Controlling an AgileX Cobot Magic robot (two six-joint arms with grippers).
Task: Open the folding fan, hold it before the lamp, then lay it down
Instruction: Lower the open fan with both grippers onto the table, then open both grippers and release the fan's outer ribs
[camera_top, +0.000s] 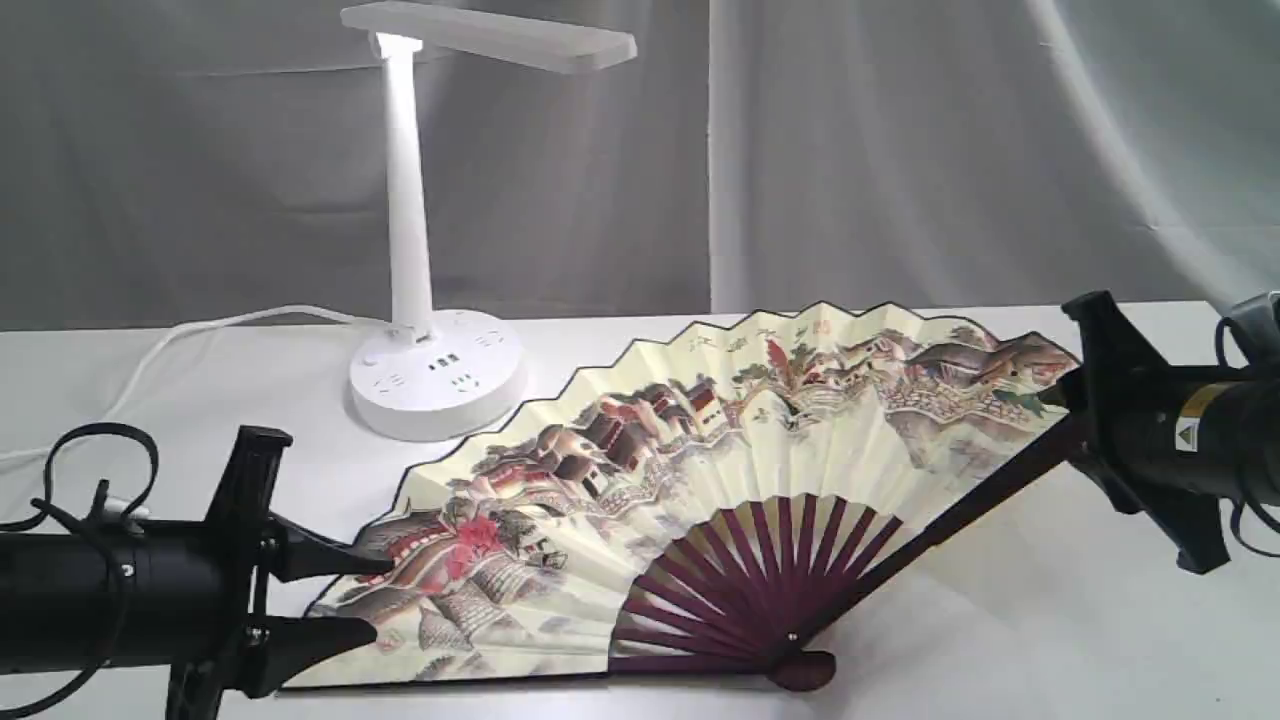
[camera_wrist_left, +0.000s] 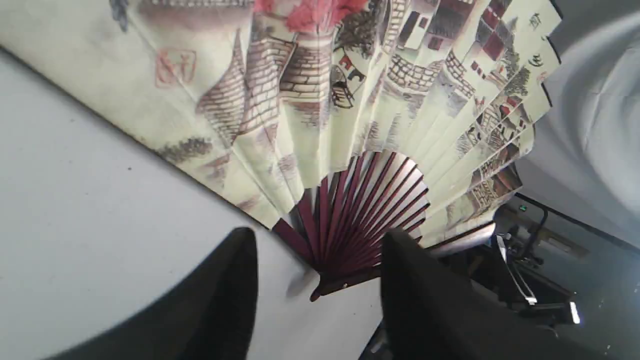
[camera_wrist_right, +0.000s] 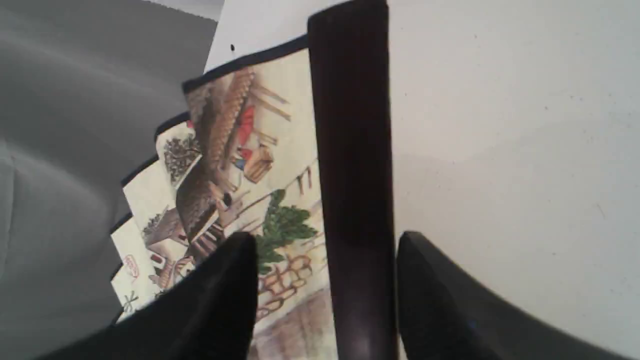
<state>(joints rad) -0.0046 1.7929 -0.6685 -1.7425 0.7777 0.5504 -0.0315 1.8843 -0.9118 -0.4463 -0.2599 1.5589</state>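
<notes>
In the exterior view the folding fan (camera_top: 700, 480) was fully spread, its right end still raised off the desk (camera_top: 1000, 640), painted side up, in front of and to the right of the lamp (camera_top: 405, 200), its top edge just beside the lamp's base. The left claw (camera_top: 375, 597) sat at the fan's left edge and the right claw (camera_top: 1085, 430) at the far guard, one at each end, probably because that spacing kept the pleats stretched open.

In the left wrist view the left claw (camera_wrist_left: 320, 237) stood wide with nothing between its fingers; the fan (camera_wrist_left: 310, 125) lay beyond them.

In the right wrist view the right claw (camera_wrist_right: 327, 240) was parted too. The maroon guard (camera_wrist_right: 350, 150) ran between the fingers unclamped, and the fan was not yet laid flat.
</notes>
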